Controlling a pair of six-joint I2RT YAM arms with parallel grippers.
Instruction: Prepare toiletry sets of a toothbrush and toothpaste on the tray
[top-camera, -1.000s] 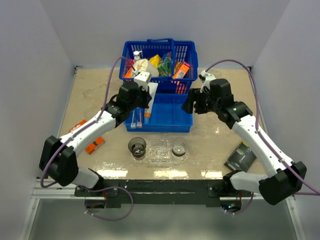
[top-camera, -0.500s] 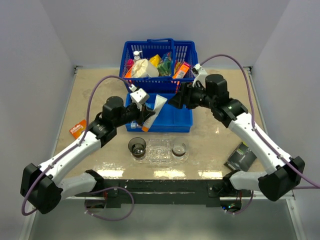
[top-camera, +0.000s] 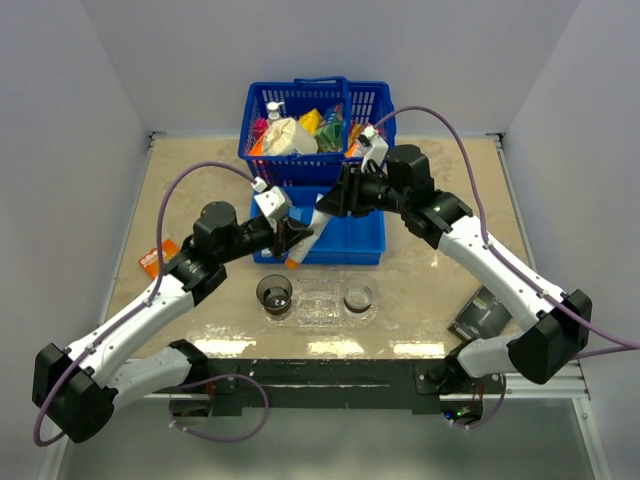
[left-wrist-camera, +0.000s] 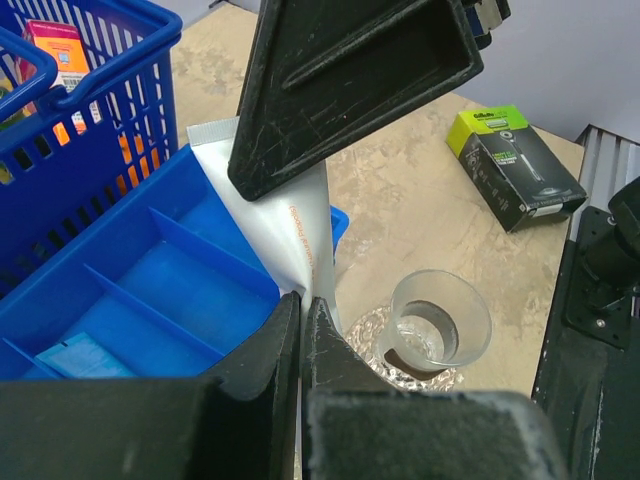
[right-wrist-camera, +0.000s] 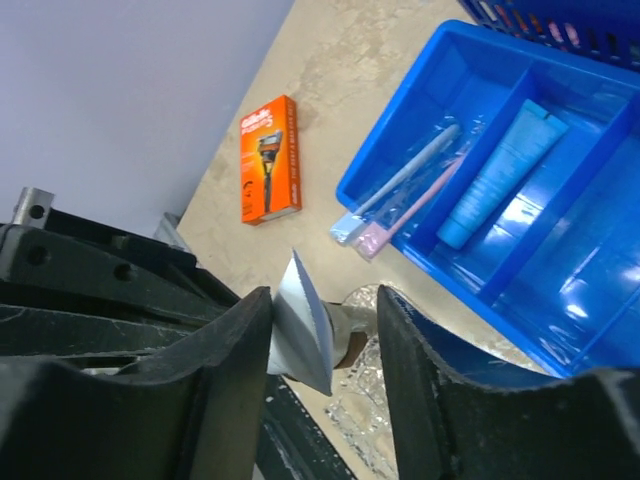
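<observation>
Toothpaste (top-camera: 308, 228), a white tube with an orange cap, hung over the near left corner of the blue bin (top-camera: 345, 255), at twelve o'clock from the tray (top-camera: 318, 303), its cap pointing toward seven o'clock. The left gripper (top-camera: 285, 236) was pressed together on the tube's lower half. The right gripper (top-camera: 335, 200), reaching in from two o'clock, stood spread around the flat crimped tail, with a gap showing on one side.

This looked like a handover. The right fingers ought to close square across the crimp, and the left should let go only once that pinch was firm, or the tube could swing and drop.

The tray carried a smoky cup (top-camera: 274, 293) at its nine o'clock end and another cup (top-camera: 358, 298) at three o'clock, with no brush or tube on it. The bin held two toothbrushes (right-wrist-camera: 405, 185) in one compartment and a pale blue tube (right-wrist-camera: 500, 175) in the next. The basket (top-camera: 383, 110) at twelve o'clock held mixed packets.
</observation>
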